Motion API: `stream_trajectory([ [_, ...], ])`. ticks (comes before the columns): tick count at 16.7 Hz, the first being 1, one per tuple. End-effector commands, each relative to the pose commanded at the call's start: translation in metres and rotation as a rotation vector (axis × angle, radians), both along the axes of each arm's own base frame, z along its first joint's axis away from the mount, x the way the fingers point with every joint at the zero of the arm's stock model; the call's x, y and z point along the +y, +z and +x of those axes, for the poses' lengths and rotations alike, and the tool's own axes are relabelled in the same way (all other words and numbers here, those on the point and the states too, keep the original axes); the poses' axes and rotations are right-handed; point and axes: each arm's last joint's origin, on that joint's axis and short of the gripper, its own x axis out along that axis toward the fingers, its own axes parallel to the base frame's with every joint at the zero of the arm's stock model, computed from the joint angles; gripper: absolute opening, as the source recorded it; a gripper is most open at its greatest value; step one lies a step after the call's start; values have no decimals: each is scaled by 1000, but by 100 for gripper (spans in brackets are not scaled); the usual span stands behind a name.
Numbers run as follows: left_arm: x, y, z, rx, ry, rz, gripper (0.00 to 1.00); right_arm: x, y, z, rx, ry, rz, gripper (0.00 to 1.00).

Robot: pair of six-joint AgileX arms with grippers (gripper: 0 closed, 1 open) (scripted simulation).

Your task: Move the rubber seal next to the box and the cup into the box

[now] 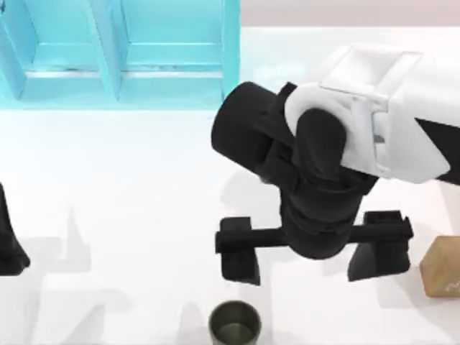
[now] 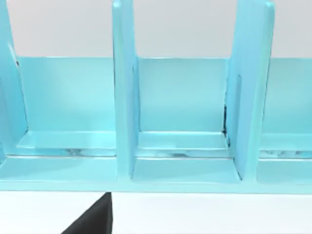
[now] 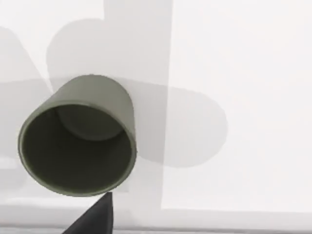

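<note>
My right gripper hangs wide open and empty above the cup, at the tabletop's near edge; it looks light, stiff and smooth, so I'd pinch its rim.

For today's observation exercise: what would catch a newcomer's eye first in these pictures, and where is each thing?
The big black-and-white right arm fills the middle of the top view, its right gripper hanging with jaws spread wide above the white table. Just below it, at the table's near edge, stands the dark cup, upright. The bright turquoise box with its dividers spans the far left, and the rubber seal sits at the right edge.
</note>
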Motion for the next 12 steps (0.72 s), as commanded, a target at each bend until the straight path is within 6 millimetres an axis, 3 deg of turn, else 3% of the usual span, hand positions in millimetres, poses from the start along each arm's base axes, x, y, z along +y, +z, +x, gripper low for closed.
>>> stream_trajectory([
  [5,0,0,0,0,0,0,100,33,-17,-17,3,-31,11,100],
  [12,0,0,0,0,0,0,100,36,-21,-18,7,-49,12,100],
])
